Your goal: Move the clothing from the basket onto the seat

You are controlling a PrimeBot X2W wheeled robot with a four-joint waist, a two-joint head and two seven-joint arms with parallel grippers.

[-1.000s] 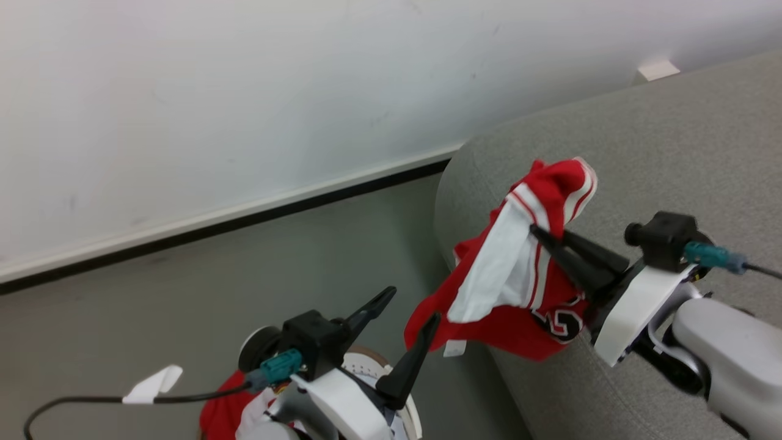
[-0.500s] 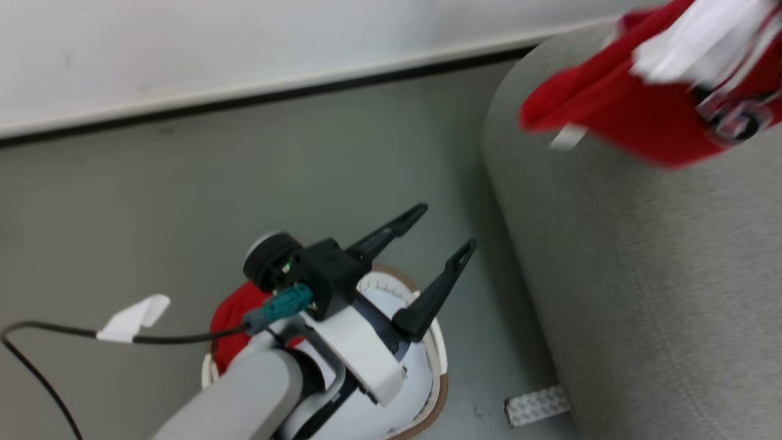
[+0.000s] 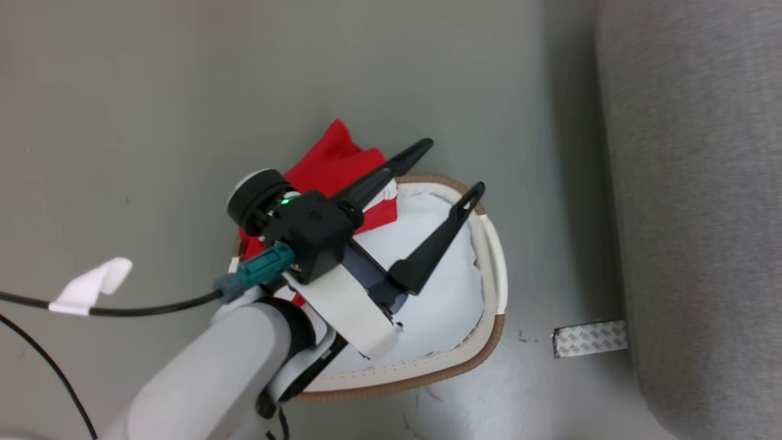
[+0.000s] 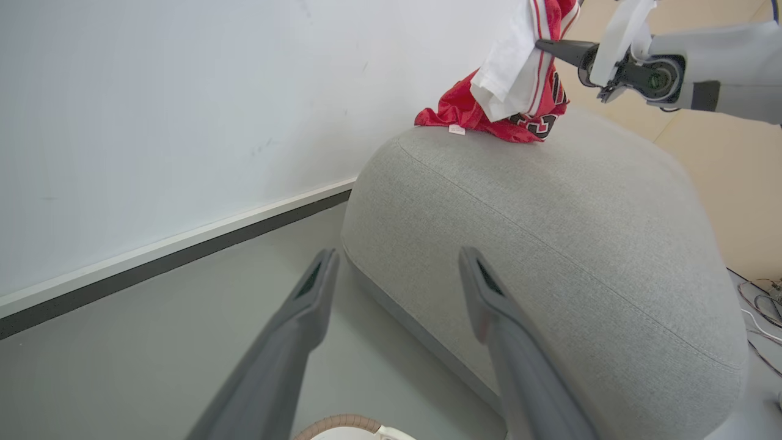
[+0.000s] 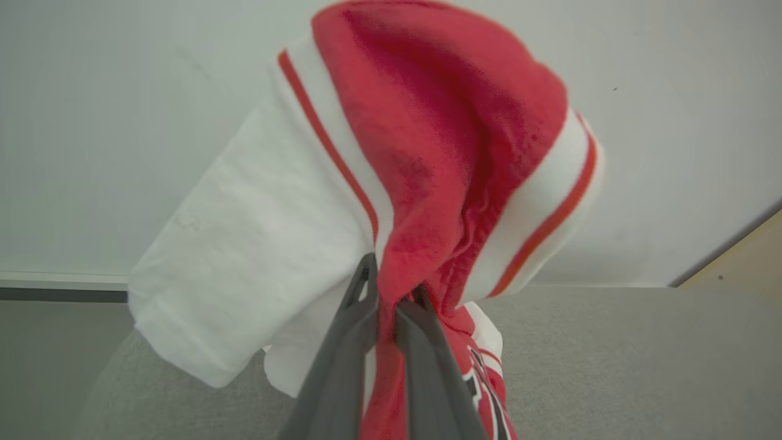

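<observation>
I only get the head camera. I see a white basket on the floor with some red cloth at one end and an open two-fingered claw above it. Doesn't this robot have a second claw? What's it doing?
Observer: Yes. The right gripper is shut on a red garment with white bands, pinching a fold of it between its fingers.
Operator: Where is that, over the basket too?
Observer: No, it is above the grey sofa. The garment's lower end appears to rest on the sofa's rounded top while the rest hangs from the gripper.
Operator: Is it plain red and white?
Observer: Not quite. Black-and-white lettering shows near its lower edge.
</observation>
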